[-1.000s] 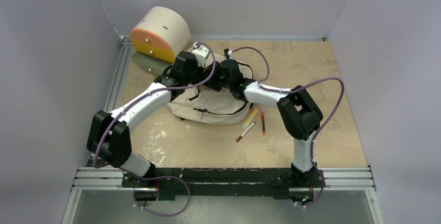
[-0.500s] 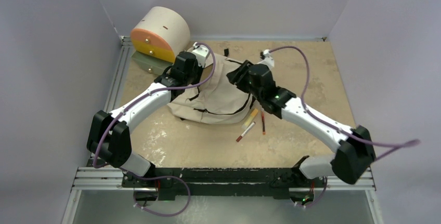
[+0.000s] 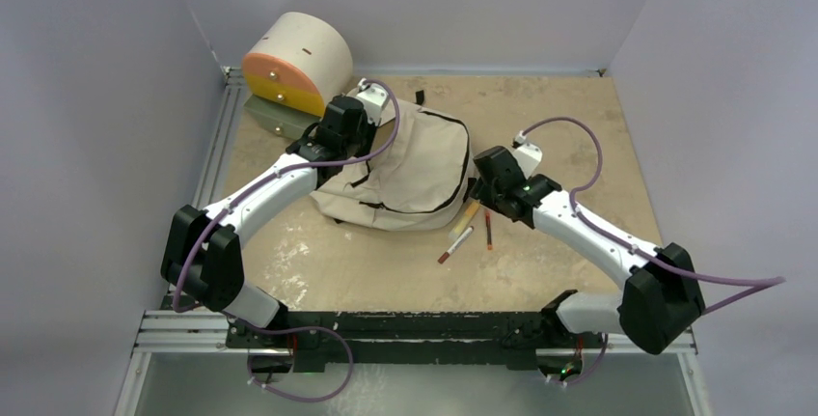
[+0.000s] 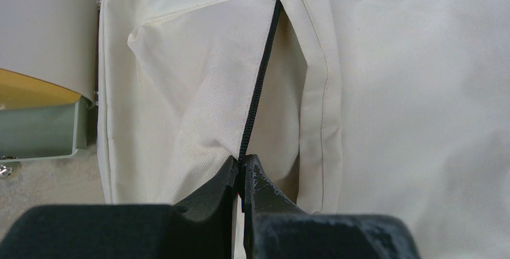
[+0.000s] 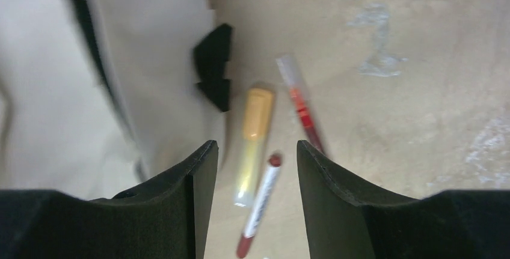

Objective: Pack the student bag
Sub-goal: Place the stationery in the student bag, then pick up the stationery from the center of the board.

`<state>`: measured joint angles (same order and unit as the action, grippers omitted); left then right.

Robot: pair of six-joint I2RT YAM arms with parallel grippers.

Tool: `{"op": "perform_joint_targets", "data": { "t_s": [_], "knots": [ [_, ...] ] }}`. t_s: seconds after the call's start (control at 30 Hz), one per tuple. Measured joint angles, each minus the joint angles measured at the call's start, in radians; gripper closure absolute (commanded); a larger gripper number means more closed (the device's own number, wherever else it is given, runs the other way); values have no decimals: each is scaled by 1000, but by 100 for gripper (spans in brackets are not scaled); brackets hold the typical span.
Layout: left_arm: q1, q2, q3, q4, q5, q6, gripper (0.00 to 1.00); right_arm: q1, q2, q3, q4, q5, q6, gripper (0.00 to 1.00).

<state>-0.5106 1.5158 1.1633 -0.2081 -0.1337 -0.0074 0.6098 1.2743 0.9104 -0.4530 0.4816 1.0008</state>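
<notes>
The student bag (image 3: 410,170), beige with black zippers, lies flat in the middle of the table. My left gripper (image 3: 355,136) is at its far left corner. In the left wrist view that gripper (image 4: 242,164) is shut on the bag's black zipper edge (image 4: 260,79), with cream fabric (image 4: 409,91) spread beyond it. My right gripper (image 3: 479,189) hovers open just right of the bag. Its open jaws (image 5: 255,148) frame a yellow highlighter (image 5: 254,142) and a white marker with red ends (image 5: 260,205). A red pen (image 5: 301,112) lies just to the right.
The three pens lie on the table by the bag's right edge: highlighter (image 3: 466,215), marker (image 3: 456,244), red pen (image 3: 488,228). A black strap buckle (image 5: 215,76) sticks out of the bag. A cream-and-orange cylindrical drawer unit (image 3: 294,64) stands at the back left.
My right arm has swung off the top of the bag, rightward and nearer, and now hangs over the pens. The left arm has stayed put on the zipper.
</notes>
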Motion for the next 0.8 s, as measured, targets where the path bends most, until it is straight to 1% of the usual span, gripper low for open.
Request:
{"op": "perform_joint_targets", "data": {
  "t_s": [0.23, 0.47, 0.57, 0.7, 0.8],
  "knots": [
    [0, 0, 0, -1, 0, 0, 100, -125, 65, -77, 26, -78, -61, 50],
    [0, 0, 0, -2, 0, 0, 100, -129, 207, -89, 79, -171, -119, 53],
    [0, 0, 0, -2, 0, 0, 100, -128, 221, -106, 93, -188, -128, 54],
    [0, 0, 0, -2, 0, 0, 100, -128, 227, -114, 98, -188, -133, 59],
    [0, 0, 0, -2, 0, 0, 100, -128, 239, -114, 101, -184, -138, 60]
  ]
}}
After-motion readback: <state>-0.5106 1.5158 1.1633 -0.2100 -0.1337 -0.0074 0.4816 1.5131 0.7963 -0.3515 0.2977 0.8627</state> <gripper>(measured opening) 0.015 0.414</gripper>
